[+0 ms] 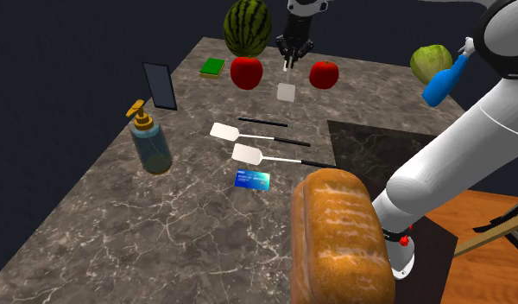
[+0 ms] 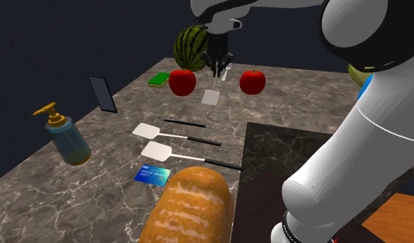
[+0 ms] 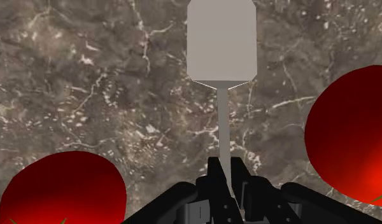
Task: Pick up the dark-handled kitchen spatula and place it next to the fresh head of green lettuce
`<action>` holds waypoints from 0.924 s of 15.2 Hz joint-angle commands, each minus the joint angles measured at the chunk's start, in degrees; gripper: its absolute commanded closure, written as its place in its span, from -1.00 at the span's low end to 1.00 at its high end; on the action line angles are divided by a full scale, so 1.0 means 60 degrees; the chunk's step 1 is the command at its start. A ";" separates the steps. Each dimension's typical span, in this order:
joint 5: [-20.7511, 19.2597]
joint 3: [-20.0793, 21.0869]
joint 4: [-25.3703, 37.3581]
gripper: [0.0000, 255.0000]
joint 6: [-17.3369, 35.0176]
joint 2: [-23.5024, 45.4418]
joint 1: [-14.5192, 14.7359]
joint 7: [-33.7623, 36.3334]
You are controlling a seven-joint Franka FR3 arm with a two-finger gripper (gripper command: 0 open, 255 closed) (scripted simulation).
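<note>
My arm (image 1: 460,155) rises from the shoulder view's lower right, bends at a big white elbow by the upper right edge, and stretches across to the upper middle of that view. There my wrist points straight down, with my end effector (image 1: 287,62) hanging below it. My two black fingers (image 3: 214,178) are drawn close together, clamping the thin handle of a pale spatula (image 3: 221,48) between them.

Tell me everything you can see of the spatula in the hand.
The spatula has a pale grey blade with clipped corners, narrowing into a thin grey shaft. The hand is shut on that shaft, hiding the rest. The blade points away from the hand over the marbled counter, between two red tomatoes; whether it touches the counter is unclear.
</note>
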 commanded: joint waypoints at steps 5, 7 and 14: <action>0.0006 -0.0003 0.0776 1.00 -0.0766 0.0015 -0.0003 -0.0038; 0.0007 -0.0002 0.1062 1.00 -0.1027 0.0040 -0.0003 -0.0047; 0.0001 0.0004 0.2156 1.00 -0.1960 0.0201 0.0000 -0.0074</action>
